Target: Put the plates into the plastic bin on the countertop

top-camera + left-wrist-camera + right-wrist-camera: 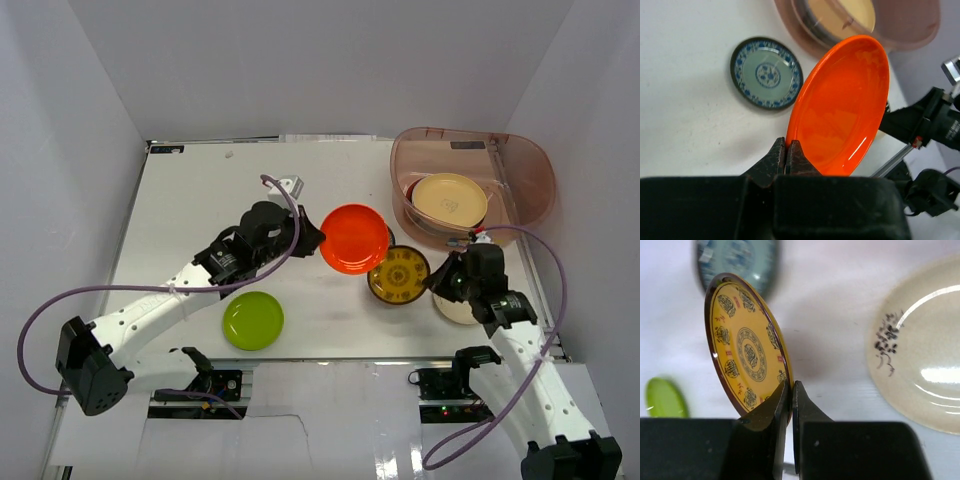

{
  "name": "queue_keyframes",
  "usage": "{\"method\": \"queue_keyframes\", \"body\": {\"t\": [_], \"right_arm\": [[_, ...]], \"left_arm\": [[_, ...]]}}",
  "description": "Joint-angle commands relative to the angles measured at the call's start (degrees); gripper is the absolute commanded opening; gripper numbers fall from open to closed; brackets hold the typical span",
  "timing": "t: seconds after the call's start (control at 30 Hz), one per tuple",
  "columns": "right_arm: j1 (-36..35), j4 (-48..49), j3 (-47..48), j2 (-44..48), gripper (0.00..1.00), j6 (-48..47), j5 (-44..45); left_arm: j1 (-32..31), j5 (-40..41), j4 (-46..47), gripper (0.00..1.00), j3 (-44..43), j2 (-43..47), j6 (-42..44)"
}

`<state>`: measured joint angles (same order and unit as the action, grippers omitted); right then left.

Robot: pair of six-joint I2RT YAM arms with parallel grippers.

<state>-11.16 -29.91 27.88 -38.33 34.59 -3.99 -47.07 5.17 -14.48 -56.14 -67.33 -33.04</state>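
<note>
My left gripper (312, 236) is shut on the rim of the orange-red plate (354, 238), held above the countertop (200, 220); in the left wrist view the gripper (786, 150) pinches the plate (842, 100) edge. My right gripper (436, 282) is shut on the brown-and-yellow patterned plate (398, 274), tilted in the right wrist view (745, 345) between its fingertips (791, 390). A cream plate (455, 308) lies under the right arm and shows in the right wrist view (920, 355). The lime green plate (252, 320) lies near the front. The blue-patterned plate (766, 73) lies below the orange one. The plastic bin (520, 165) holds a tan plate (450, 198) on a stack.
Pale grey walls (70, 150) enclose the countertop. A small pale bracket is fixed to the left arm. Purple cables (60, 300) loop off both arms. The bin's near wall (805, 40) stands just beyond the orange plate.
</note>
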Motion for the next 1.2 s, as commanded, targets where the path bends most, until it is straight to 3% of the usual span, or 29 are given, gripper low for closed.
{"method": "queue_keyframes", "body": {"t": [0.0,0.13,0.23,0.3,0.37,0.6,0.77,0.87,0.9,0.93,0.97,1.0,1.07,1.17], "right_arm": [[-0.18,-4.45,13.75,2.12,0.08,-3.12,-4.35],[-0.18,-3.67,25.63,-1.48,0.08,-5.49,-6.74],[-0.18,-0.6,31.33,-5.52,0.08,-9.18,2.2],[0.17,3.0,31.97,-10.16,0.08,-12.33,12.83],[2.0,8.71,33.11,-14.47,0.08,-13.75,16.46],[13.51,16.9,41.46,-37.74,0.08,-14.81,16.38],[16.17,19.26,40.43,-45.42,0.08,-13.15,10.96],[16.52,21.47,38.31,-46.22,0.23,-11.66,9.53],[17.22,21.56,38.13,-46.22,0.4,-11.3,9.44],[17.74,21.47,38.13,-46.05,0.45,-10.86,7.96],[19.4,21.47,38.21,-45.0,0.6,-9.73,6.29],[20.2,21.65,38.22,-44.21,0.66,-9.02,4.97],[22.22,21.82,38.39,-40.89,0.7,-7.62,1.62],[23.81,22.18,38.65,-34.47,0.67,-6.73,-0.49]], "left_arm": [[3.64,-5.25,5.33,0.0,-4.15,-0.08,-3.17],[6.28,-8.25,6.57,0.0,-7.92,0.0,-5.02],[6.73,-6.05,5.78,0.0,-10.83,1.23,-4.67],[6.81,-6.05,5.08,0.0,-12.41,1.41,-4.14],[6.82,-6.14,4.73,0.0,-13.2,0.63,-3.88],[6.9,-8.07,4.02,0.0,-22.15,-7.7,-1.34],[6.99,-10.17,3.76,0.0,-31.21,-18.61,-0.54],[6.9,-11.23,3.06,0.0,-38.24,-26.87,-0.8],[6.99,-11.23,2.71,0.0,-40.17,-30.89,-0.89],[6.9,-11.23,2.09,0.0,-43.67,-32.76,-1.24],[6.9,-11.32,1.74,0.0,-45.53,-34.6,-1.33],[6.9,-11.23,1.56,0.0,-47.2,-36.28,-1.5],[6.9,-11.84,1.21,0.0,-52.46,-41.55,-2.38],[6.64,-13.16,0.77,0.0,-60.45,-49.02,-3.7]]}}
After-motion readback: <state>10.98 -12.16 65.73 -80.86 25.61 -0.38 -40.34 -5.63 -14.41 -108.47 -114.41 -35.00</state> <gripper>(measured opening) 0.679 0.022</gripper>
